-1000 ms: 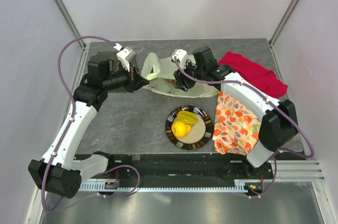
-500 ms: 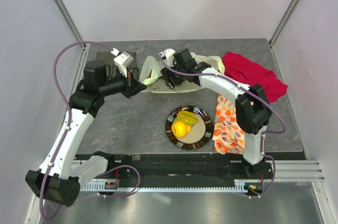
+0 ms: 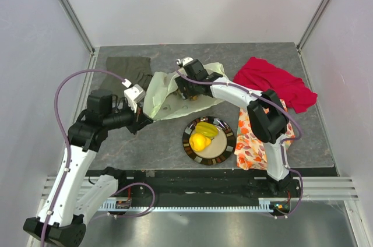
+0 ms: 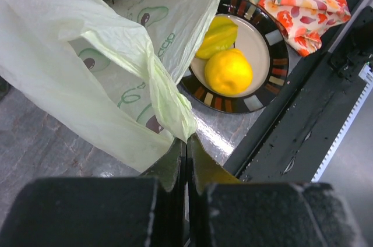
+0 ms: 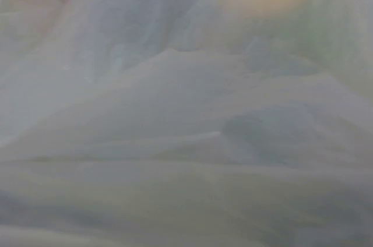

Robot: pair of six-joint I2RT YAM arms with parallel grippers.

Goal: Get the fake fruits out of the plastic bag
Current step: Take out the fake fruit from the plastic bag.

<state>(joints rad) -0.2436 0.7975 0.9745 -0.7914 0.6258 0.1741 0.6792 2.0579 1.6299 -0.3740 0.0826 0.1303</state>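
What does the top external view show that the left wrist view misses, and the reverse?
Only top external: the red cloth, the olive-grey cloth, and the right gripper reaching into the plastic bag. Only left wrist: avocado prints on the plastic. Both: the plate holding the lemon and yellow-green piece, beside the flowered cloth.

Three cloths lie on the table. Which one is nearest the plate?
The orange-flowered cloth, right beside the plate on its right side. The red cloth and the olive-grey cloth both lie farther back, well away from it.
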